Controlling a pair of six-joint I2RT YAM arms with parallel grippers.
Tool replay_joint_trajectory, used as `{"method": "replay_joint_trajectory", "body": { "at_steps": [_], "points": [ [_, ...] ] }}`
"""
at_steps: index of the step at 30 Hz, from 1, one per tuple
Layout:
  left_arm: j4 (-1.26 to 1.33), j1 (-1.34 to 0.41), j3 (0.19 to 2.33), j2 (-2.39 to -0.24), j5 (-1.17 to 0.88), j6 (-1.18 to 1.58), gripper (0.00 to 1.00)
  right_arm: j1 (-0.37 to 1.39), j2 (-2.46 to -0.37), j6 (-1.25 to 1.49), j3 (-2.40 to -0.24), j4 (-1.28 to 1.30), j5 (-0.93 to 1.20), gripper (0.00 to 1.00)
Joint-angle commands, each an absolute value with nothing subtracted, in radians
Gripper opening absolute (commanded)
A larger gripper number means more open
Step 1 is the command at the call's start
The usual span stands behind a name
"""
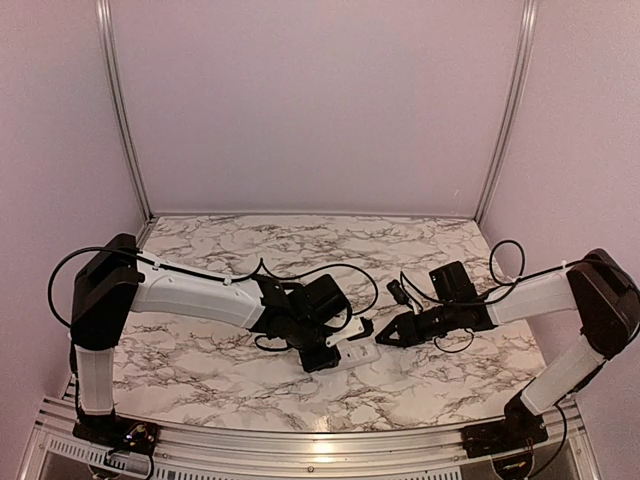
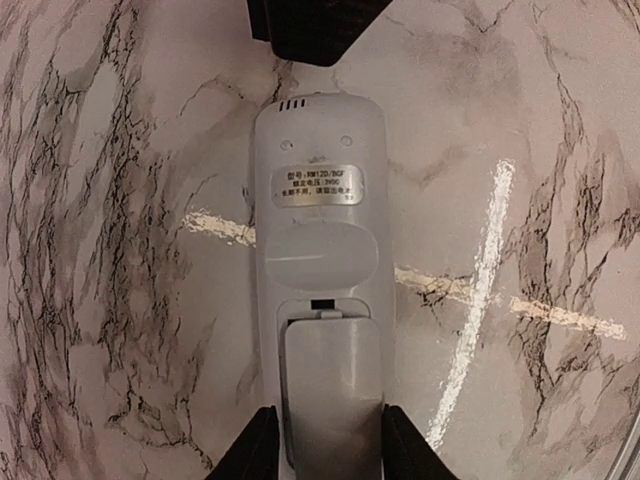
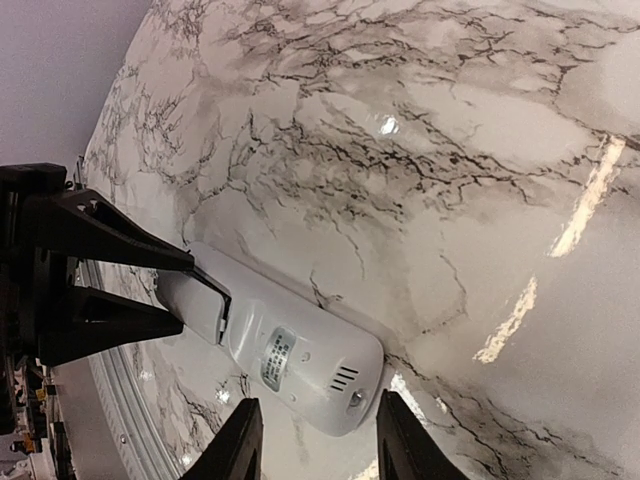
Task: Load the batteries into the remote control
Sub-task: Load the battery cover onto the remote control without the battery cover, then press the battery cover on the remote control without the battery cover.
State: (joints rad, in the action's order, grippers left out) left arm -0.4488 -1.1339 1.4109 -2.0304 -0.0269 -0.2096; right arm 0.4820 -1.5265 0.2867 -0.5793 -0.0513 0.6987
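We count two grippers and one remote [image 2: 318,250]. The left gripper [image 2: 330,412] has both fingers against the remote's cover end; whether it squeezes, we cannot tell. The remote lies face down on the table [image 2: 520,150] between the grippers, its front hidden and its label [image 2: 318,186] readable. The right gripper [image 3: 320,400] stands open just beyond the other end.

White remote [image 2: 320,260] on marble table [image 2: 520,150]

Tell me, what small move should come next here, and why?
Probably the left pincer should draw the battery cover back and off: the remote control lies face down, its cover already loosened, with that pincer's fingers astride the cover end.
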Motion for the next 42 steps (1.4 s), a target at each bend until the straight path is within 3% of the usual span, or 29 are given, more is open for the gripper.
{"method": "replay_joint_trajectory", "body": {
  "at_steps": [1,19,28,32,33,42],
  "points": [
    [-0.466,-1.127,1.431,-2.050,-0.035,-0.211,0.37,0.474,-1.539,0.278,-0.607,-0.063,0.707,0.38],
    [-0.452,-1.117,1.466,-2.069,-0.045,-0.210,0.37,0.474,-1.540,0.278,-0.604,-0.073,0.719,0.38],
    [-0.290,-1.063,1.318,-1.848,-0.044,-0.121,0.68,0.475,-1.470,0.278,-0.608,-0.091,0.752,0.39],
    [-0.210,-1.020,1.199,-1.747,-0.053,-0.049,0.96,0.486,-1.452,0.281,-0.616,-0.095,0.766,0.39],
    [-0.192,-1.008,1.171,-1.728,-0.052,-0.017,0.99,0.495,-1.450,0.283,-0.620,-0.095,0.769,0.39],
    [-0.110,-0.945,1.010,-1.668,-0.013,0.143,0.99,0.628,-1.498,0.275,-0.718,-0.056,0.751,0.41]
  ]
}}
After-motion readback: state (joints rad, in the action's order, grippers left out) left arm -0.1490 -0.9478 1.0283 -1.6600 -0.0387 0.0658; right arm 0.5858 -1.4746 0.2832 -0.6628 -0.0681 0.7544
